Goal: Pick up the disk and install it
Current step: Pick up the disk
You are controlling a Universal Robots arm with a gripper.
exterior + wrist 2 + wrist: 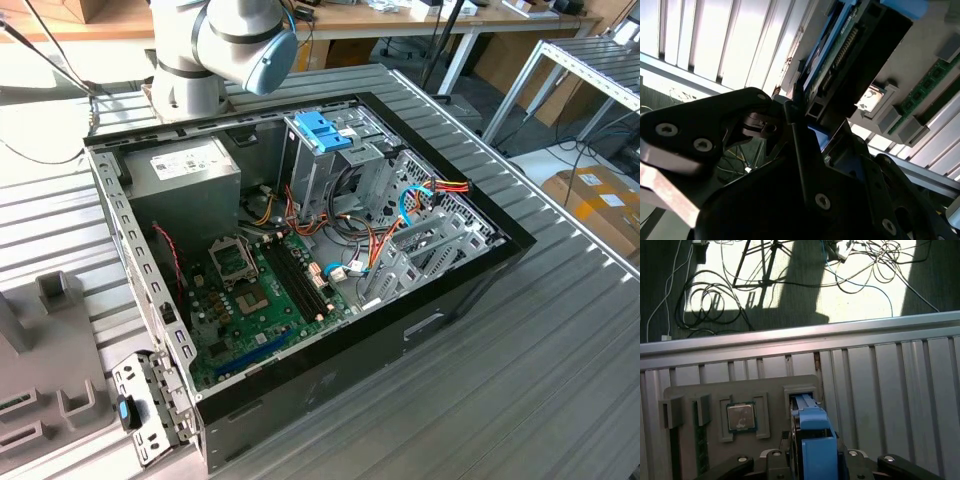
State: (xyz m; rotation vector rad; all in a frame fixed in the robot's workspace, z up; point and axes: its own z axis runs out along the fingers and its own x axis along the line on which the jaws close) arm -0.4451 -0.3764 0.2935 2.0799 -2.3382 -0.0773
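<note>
Ribbed worktop (540, 370) held an open computer case (400, 345) in the exterior view. In the first wrist view, your gripper (814, 467) clenched the disk (812, 432), its far end at the grey holder's (710, 392) slot. The second wrist view showed that same grip.

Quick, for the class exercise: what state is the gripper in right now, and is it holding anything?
Gripper: closed on the disk, gripping its blue-railed end at a slot of the grey holder tray.
</note>
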